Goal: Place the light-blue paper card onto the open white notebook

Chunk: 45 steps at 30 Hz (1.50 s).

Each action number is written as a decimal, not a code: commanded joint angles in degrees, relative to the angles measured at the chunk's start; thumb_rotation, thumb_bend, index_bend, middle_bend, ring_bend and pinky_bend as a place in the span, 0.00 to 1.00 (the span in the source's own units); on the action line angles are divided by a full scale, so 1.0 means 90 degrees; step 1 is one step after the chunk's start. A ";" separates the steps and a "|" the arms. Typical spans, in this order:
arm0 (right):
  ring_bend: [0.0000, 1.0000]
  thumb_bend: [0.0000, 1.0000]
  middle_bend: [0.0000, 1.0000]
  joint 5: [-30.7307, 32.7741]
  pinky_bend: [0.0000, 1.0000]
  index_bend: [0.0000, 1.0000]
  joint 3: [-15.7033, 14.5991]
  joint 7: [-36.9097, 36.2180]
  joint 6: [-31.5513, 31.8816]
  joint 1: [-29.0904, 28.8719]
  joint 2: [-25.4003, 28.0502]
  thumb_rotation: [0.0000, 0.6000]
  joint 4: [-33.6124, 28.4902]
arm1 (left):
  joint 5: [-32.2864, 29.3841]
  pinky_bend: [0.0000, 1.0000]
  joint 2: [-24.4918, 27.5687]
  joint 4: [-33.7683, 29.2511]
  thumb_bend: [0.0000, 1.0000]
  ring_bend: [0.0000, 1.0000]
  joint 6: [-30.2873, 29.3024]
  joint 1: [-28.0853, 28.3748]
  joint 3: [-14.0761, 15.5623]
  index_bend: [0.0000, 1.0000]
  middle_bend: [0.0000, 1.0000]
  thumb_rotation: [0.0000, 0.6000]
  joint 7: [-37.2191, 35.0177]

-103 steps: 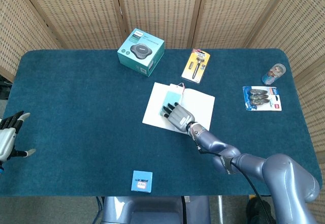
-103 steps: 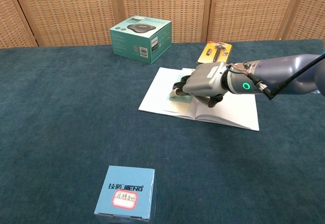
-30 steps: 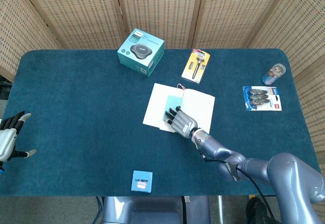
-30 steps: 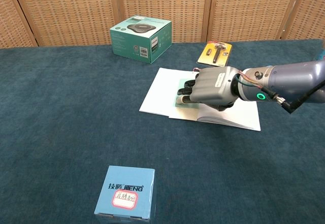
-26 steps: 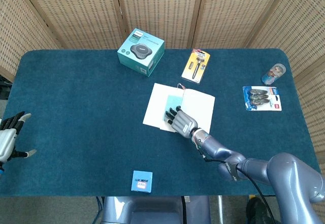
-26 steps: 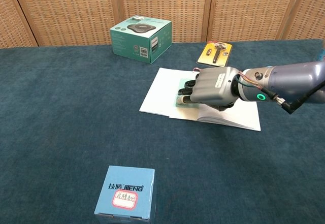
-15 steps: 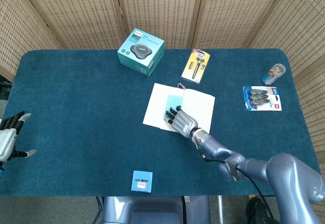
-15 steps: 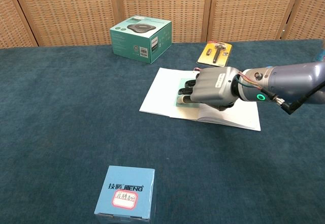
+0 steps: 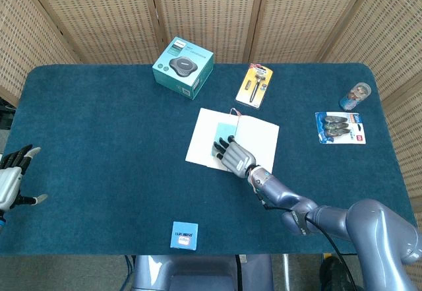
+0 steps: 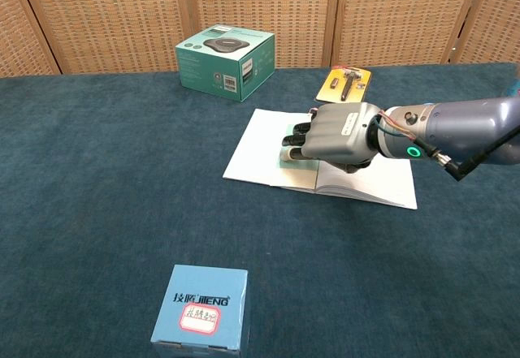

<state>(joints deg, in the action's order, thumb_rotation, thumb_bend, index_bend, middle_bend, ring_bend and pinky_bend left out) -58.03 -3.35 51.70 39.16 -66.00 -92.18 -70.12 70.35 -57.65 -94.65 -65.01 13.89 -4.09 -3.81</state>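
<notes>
The paper card [image 9: 223, 133] lies on the notebook [image 9: 262, 140], under the right robot hand [image 9: 235, 155].

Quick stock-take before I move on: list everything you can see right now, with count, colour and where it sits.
open notebook: 1, white, table centre
paper card: 1, light blue, lying on the notebook's left page, partly under the right hand
boxed device: 1, teal box, far side, left of centre
razor pack: 1, yellow card, far side, beyond the notebook
blister pack: 1, blue and white with dark items, right side
small jar: 1, clear with blue base, far right, beyond the blister pack
small labelled box: 1, light blue, near edge
table cover: 1, dark teal
folding screen: 1, woven tan, behind the table
left hand: fingers apart, holding nothing, at the left edge
right hand: over the notebook, fingertips at the card; contact unclear
</notes>
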 commanded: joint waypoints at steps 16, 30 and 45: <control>0.00 1.00 0.00 -0.0036 0.18 0.05 0.0277 -0.0175 0.0345 0.0044 0.0230 1.00 -0.0369 | 0.0060 0.00 0.0026 -0.0012 0.00 0.00 -0.0023 -0.0013 0.0004 0.00 0.00 1.00 -0.0072; 0.00 0.44 0.00 -0.1506 0.18 0.01 0.0349 -0.2258 0.2688 0.1604 0.2318 1.00 -0.2379 | 0.0643 0.00 0.0212 -0.0127 0.00 0.00 -0.0557 -0.0273 0.0112 0.00 0.00 1.00 -0.0455; 0.00 0.00 0.00 -0.2586 0.08 0.00 -0.0366 -0.6403 0.5950 0.4990 0.2501 1.00 -0.1489 | 0.1638 0.00 0.0108 -0.0017 0.00 0.00 -0.1972 -0.0904 0.0347 0.00 0.00 1.00 -0.0470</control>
<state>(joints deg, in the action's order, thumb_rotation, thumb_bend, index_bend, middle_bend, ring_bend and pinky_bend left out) -78.93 -5.08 0.16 87.34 -26.78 -69.53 -86.48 83.96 -56.33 -95.05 -81.25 6.71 -1.31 -8.23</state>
